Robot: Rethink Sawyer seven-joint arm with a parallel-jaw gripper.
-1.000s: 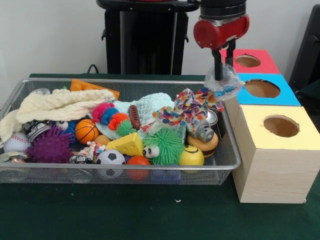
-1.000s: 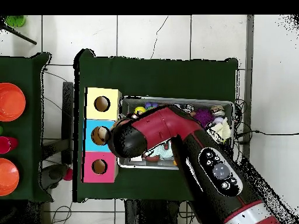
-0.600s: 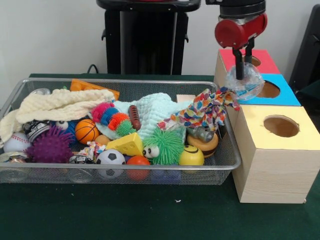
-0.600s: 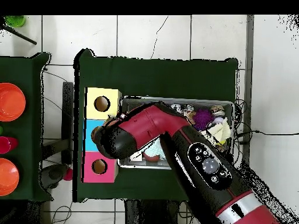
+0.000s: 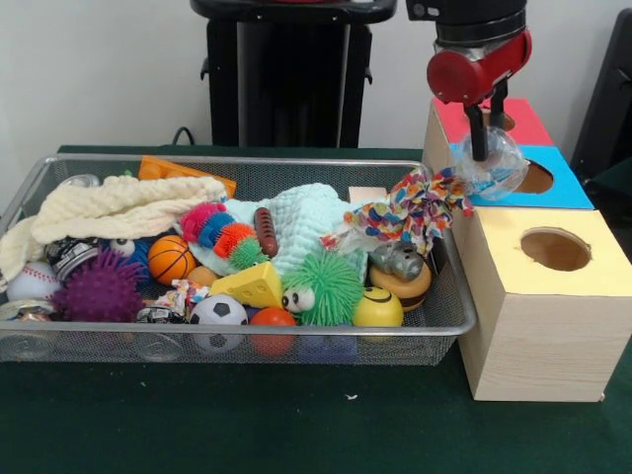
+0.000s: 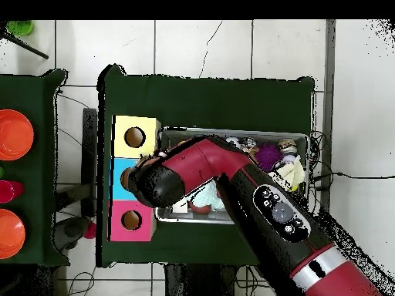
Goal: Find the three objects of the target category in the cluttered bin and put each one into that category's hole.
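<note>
Wire mesh bin (image 5: pixel 449 296) sits full of toys (balls, spiky purple ball (image 5: pixel 99 289), yellow cheese wedge (image 5: pixel 252 284)), with the three wooden hole boxes just beside it: yellow-topped box (image 5: pixel 538 296), blue-topped box (image 5: pixel 558 190), red-topped box (image 5: pixel 528 128). Red arm (image 6: pixel 254 200) reaches over the blue box; gripper (image 5: pixel 486 148) pinches a clear plastic ball (image 5: pixel 497 166) above the near edge of the blue box, a multicolour piece hanging from it over the bin's corner.
</note>
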